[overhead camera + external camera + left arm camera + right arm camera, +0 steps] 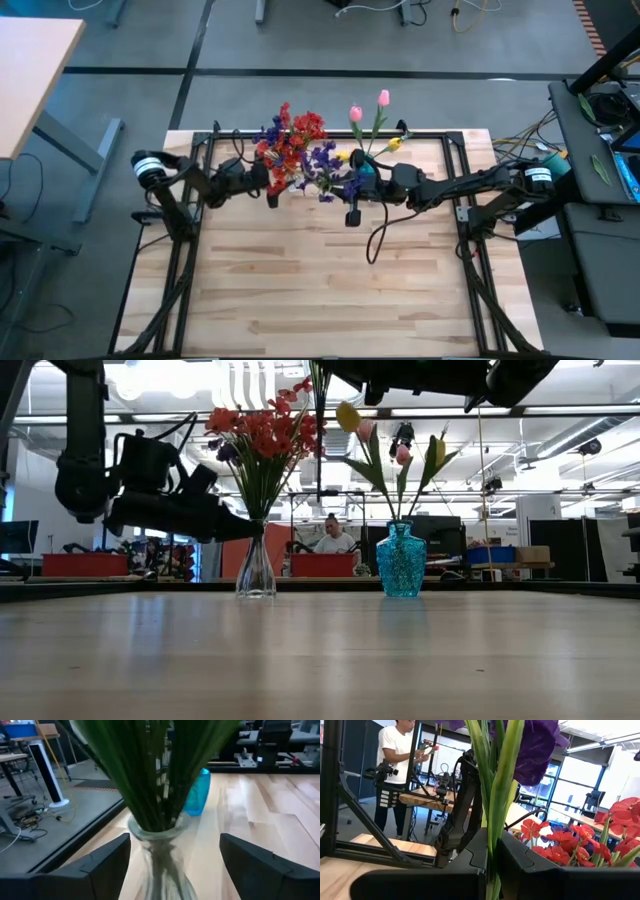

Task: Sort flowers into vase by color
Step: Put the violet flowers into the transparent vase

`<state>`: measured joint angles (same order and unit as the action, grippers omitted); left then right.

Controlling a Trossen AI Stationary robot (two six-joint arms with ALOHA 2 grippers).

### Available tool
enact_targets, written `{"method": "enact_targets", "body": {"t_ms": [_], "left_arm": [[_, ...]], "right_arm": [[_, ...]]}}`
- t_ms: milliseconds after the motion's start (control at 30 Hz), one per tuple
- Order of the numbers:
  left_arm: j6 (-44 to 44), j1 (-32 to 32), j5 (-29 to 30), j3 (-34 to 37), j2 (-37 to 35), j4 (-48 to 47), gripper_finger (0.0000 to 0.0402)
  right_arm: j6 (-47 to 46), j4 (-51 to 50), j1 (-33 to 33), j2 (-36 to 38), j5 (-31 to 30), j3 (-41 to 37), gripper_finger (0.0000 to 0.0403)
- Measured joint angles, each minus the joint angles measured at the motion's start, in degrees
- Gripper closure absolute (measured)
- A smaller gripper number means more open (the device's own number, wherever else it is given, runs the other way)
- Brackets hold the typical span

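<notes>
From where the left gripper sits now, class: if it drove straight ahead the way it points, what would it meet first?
The clear glass vase. It stands between the open fingers of the left gripper, its neck packed with green stems. The blue vase lies farther along, slightly off that line, though depth is hard to judge.

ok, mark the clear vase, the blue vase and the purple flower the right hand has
clear vase [256, 575], low view, on its glass body below the neck.
blue vase [401, 565], low view, on the middle of its textured body.
purple flower [535, 747], right wrist view, on the petals above the gripped stem.
</notes>
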<state>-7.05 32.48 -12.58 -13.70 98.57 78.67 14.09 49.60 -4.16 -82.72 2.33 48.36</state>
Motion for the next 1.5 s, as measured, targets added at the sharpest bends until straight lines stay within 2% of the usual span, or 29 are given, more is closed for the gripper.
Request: {"method": "enact_targets", "body": {"t_ms": [367,700,1200,1500], "left_arm": [[-0.01,0.27,-0.04,-1.75,3.86,4.34,0.0139],[-0.04,0.95,-0.04,-1.65,6.44,7.22,0.0196],[0.52,1.02,-0.08,-3.20,9.98,9.87,0.0243],[0.60,1.02,-0.10,-3.18,10.02,10.20,0.0295]], "right_arm": [[0.53,-0.55,-0.28,0.00,0.02,0.00,0.0385],[1.07,-1.09,-0.28,0.00,0.00,0.00,0.0385],[0.96,-1.16,-0.50,0.00,-0.05,-0.02,0.0385],[1.09,-1.33,-0.55,0.00,-0.10,-0.02,0.0385]]}}
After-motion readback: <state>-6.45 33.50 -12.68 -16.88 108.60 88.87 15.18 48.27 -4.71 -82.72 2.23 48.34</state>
